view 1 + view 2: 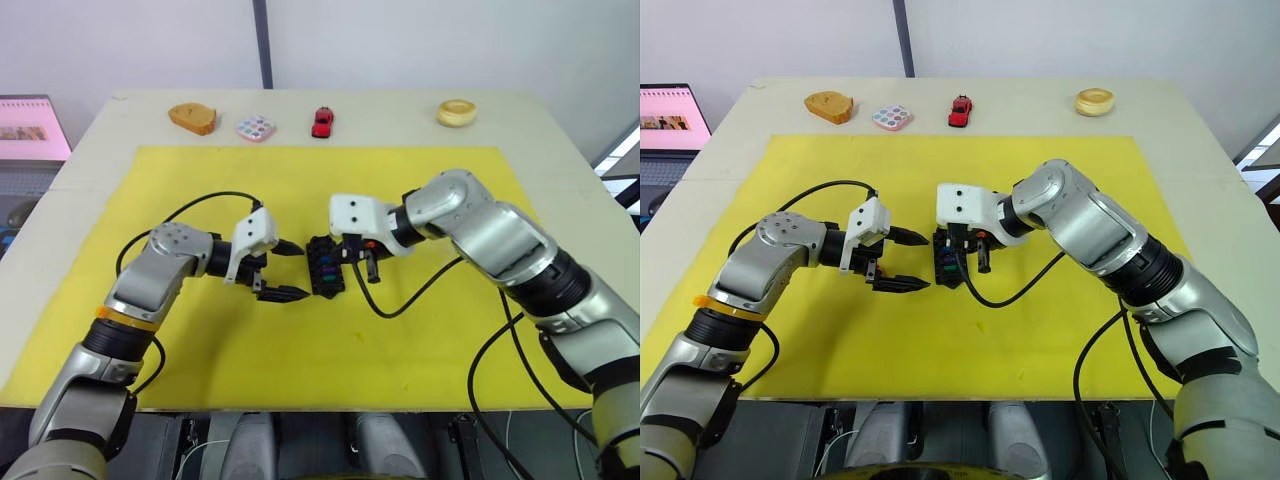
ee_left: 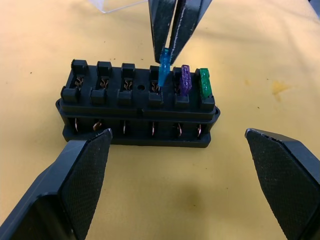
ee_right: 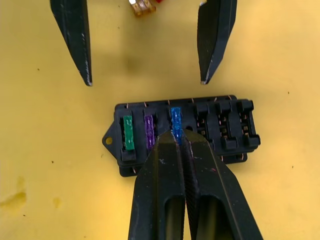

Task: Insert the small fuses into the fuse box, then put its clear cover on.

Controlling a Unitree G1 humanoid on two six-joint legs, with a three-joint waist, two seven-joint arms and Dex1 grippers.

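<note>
The black fuse box (image 2: 137, 107) lies on the yellow mat (image 1: 420, 380) between my two grippers. A green fuse (image 2: 204, 82) and a purple fuse (image 2: 185, 80) stand in the two slots at one end. My right gripper (image 3: 180, 137) is shut on a teal fuse (image 2: 164, 70), which stands upright at the third slot beside the purple one. My left gripper (image 1: 285, 270) is open just to the left of the box, one finger (image 2: 85, 175) off each end, touching nothing. An amber fuse (image 3: 142, 6) lies loose on the mat beyond the box. An edge of the clear cover (image 2: 117, 4) shows behind the box.
Along the table's far edge stand a wooden piece (image 1: 192, 118), a dotted white tile (image 1: 255, 128), a red toy car (image 1: 322, 121) and a round wooden ring (image 1: 456, 112). Black cables (image 1: 400, 300) trail across the mat from both wrists. A screen (image 1: 30, 125) sits off the table's left.
</note>
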